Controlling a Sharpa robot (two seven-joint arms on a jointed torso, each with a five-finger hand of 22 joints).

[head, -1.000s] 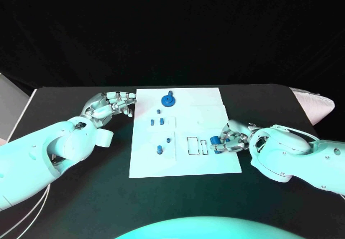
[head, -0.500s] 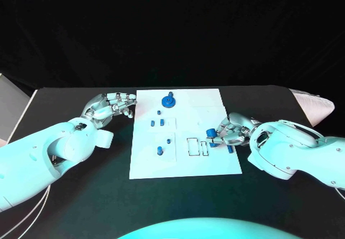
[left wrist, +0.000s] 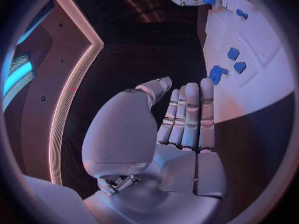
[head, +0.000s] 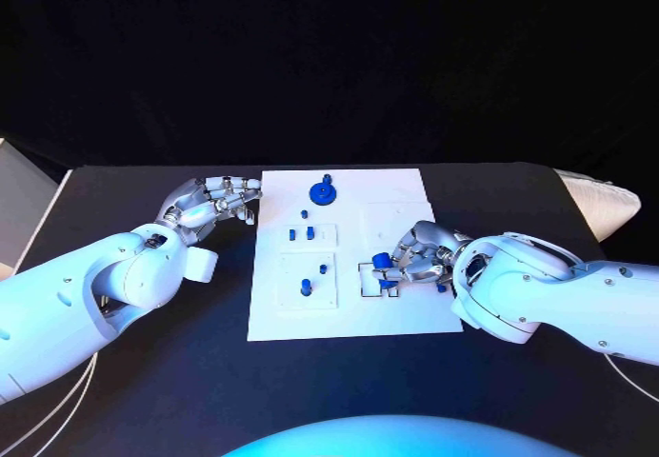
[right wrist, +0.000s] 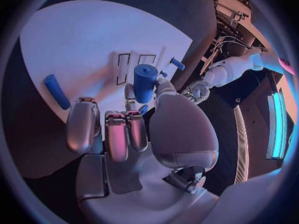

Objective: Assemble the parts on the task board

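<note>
- The right hand (head: 412, 259) has moved to the left over the task board (head: 350, 319), from the board's right edge to the rectangular slots (head: 373, 278).
- The blue cylinder (right wrist: 144, 80) pinched in this hand travelled with it and is now above the slots.
- A second blue part (head: 442, 285), earlier under the hand, now lies uncovered by the board's right edge.

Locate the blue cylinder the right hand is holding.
In the head view the blue cylinder is held by the right hand over the task board, right of centre, by the rectangular slots.
</note>
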